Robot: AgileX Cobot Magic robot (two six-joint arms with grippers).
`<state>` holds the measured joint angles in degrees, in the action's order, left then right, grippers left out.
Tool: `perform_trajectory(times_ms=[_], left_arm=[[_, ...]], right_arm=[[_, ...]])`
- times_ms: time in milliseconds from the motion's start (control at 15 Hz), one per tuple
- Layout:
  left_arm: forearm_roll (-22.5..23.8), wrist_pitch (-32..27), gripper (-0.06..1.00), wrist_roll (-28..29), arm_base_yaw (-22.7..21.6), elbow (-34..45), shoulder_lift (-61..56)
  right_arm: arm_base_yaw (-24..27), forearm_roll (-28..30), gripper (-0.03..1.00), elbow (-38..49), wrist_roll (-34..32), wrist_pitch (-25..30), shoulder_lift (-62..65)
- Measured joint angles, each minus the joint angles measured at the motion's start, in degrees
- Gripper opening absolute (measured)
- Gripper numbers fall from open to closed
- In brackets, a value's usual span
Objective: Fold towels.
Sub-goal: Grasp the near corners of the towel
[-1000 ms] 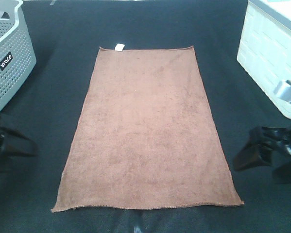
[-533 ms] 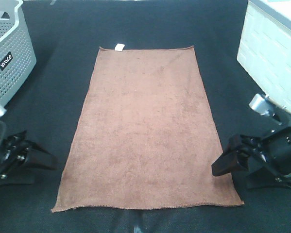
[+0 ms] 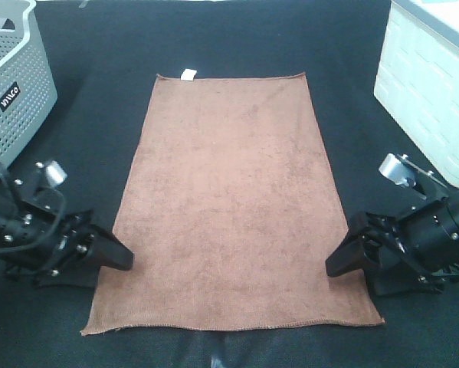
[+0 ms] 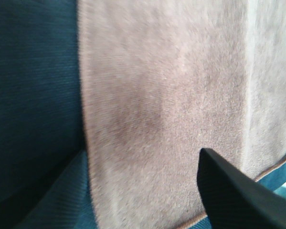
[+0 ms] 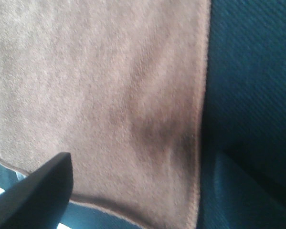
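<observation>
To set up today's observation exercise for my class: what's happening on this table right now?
A two-armed robot is set to fold a reddish-brown towel, which lies flat and unfolded on the dark table. The left gripper is at the towel's left long edge and the right gripper at its right long edge, both towards the near end. No cloth is lifted yet. The jaws of both grippers are partly open.

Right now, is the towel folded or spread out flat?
Spread flat, unfolded. The towel lies as one rectangle on the dark table, all four corners visible, white tag at the far edge, no layer doubled over.
</observation>
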<state>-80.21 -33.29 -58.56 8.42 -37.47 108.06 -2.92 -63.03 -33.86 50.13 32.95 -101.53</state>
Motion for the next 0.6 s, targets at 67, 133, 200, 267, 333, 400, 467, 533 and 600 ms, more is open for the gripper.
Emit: perform_trajectory(times_ms=[67,133,200,267,333,400,467,533,600], left_arm=[[-0.46,-1.09,0.66,0.11,0.40,-0.69,1.15],[-1.15,-1.78,0.68,0.52,0.40,-1.15,1.89],[-1.72,-2.46,0.69,0.52,0.40,-1.38,2.35],[-1.95,-2.81,0.69,0.52,0.40,-1.55,2.69],[-2.06,-3.44,0.69,0.23,0.40,-1.83,2.92],[-2.06,-3.61,0.69,-0.17,0.40,-2.18,3.04],[-2.01,-3.67,0.67,-0.23,0.40,-2.58,3.38],[-1.95,-3.50,0.61,-0.23,0.46,-2.81,3.67],[-1.89,-1.78,0.48,-0.29,1.09,-2.92,4.07]], right_arm=[[0.00,-0.46,0.75,-0.52,0.00,0.46,-0.80],[0.11,-0.80,0.74,-0.80,0.06,0.86,-1.60],[0.11,-1.20,0.71,-1.03,0.46,1.26,-2.35],[0.11,-2.35,0.69,-1.09,1.38,1.49,-2.92],[0.11,-3.84,0.66,-1.09,2.46,1.89,-3.44],[0.11,-5.21,0.63,-1.09,4.01,2.35,-3.84],[0.11,-5.84,0.59,-1.09,5.21,2.41,-4.18],[0.11,-5.96,0.53,-1.03,5.73,2.18,-4.24],[0.11,-6.53,0.44,-0.97,6.30,1.72,-4.76]])
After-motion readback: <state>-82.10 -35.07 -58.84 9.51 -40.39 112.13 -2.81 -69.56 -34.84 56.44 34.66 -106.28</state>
